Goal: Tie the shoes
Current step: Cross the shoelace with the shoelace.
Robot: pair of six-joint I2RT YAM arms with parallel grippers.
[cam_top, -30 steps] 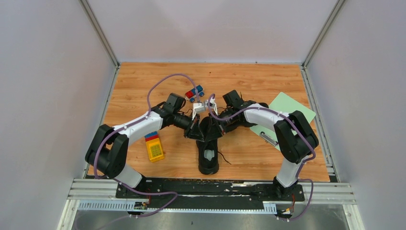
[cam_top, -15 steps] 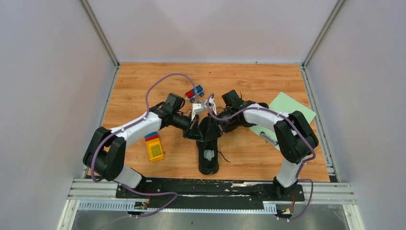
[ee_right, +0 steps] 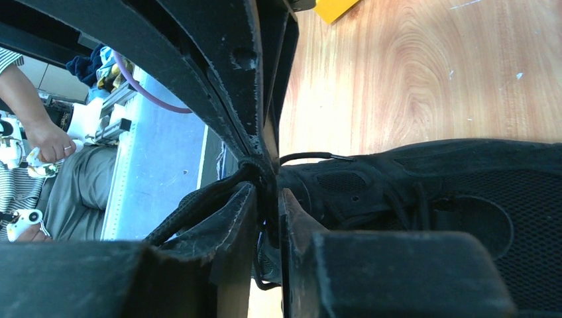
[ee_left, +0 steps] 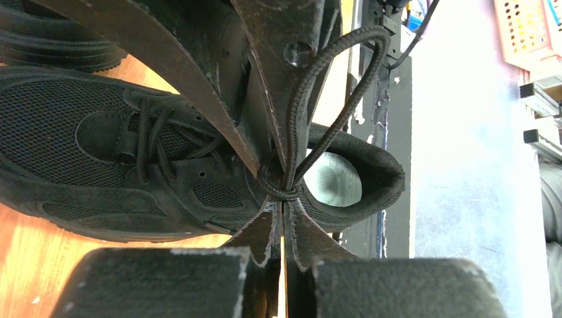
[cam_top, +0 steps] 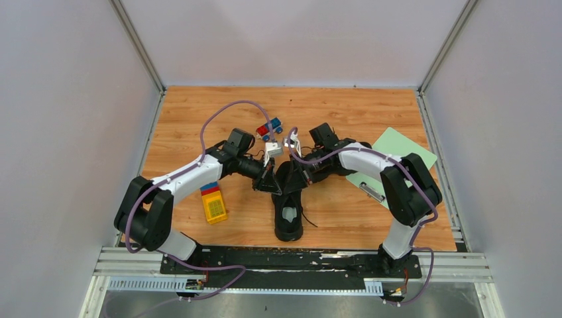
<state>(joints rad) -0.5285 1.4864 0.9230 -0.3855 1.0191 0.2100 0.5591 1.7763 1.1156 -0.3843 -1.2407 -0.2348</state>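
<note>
One black sneaker [cam_top: 289,215] lies mid-table, heel and pale insole toward the near edge. It also shows in the left wrist view [ee_left: 99,152] and the right wrist view [ee_right: 450,192]. My left gripper [cam_top: 270,180] is at the shoe's left side, shut on a black lace loop [ee_left: 331,86] just above the knot [ee_left: 283,199]. My right gripper [cam_top: 299,177] is at the shoe's right side, part open around another stretch of lace [ee_right: 199,205] between its fingers [ee_right: 268,192]. A second black sole [ee_left: 59,46] shows beyond the shoe, mostly hidden.
A red and blue toy truck [cam_top: 269,128] stands behind the grippers. A yellow toy block [cam_top: 213,204] lies left of the shoe. A green clipboard [cam_top: 397,156] lies at the right. A loose lace end [cam_top: 310,217] trails right of the shoe.
The left arm has shifted slightly to the left but its gripper has stayed next to the right one. Both stay at the laces over the shoe.
</note>
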